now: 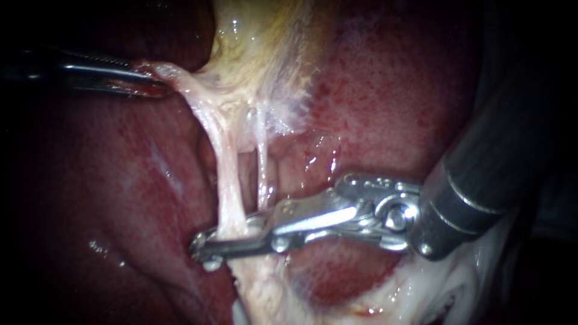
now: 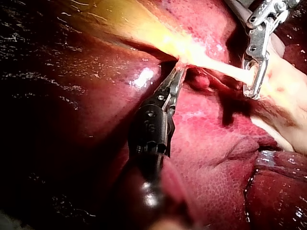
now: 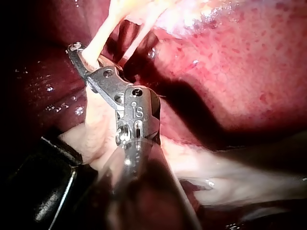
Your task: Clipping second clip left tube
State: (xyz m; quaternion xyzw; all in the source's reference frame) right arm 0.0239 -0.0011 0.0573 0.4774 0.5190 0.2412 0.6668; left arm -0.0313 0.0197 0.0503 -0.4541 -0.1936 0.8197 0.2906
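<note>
The left tube (image 1: 227, 180), pale and thick, runs down from the gallbladder (image 1: 259, 42). A thinner right tube (image 1: 263, 162) hangs beside it. My right instrument (image 1: 208, 247) reaches in from the right, its long metal jaws closed across the lower part of the left tube, one jaw behind it and one in front. The right wrist view shows the same tube (image 3: 96, 43) held near the jaw tips (image 3: 76, 50). My left instrument (image 1: 147, 81) comes in at the upper left with its jaws shut on a pale fold at the gallbladder's edge, pulling it leftward. No clip is visible on either tube.
Red liver (image 1: 391, 90) surrounds the tubes on both sides. Whitish fatty tissue (image 1: 421, 295) lies under the right instrument's shaft. In the left wrist view, the right instrument (image 2: 254, 88) is ahead of my left jaws (image 2: 176, 76), across the stretched tube.
</note>
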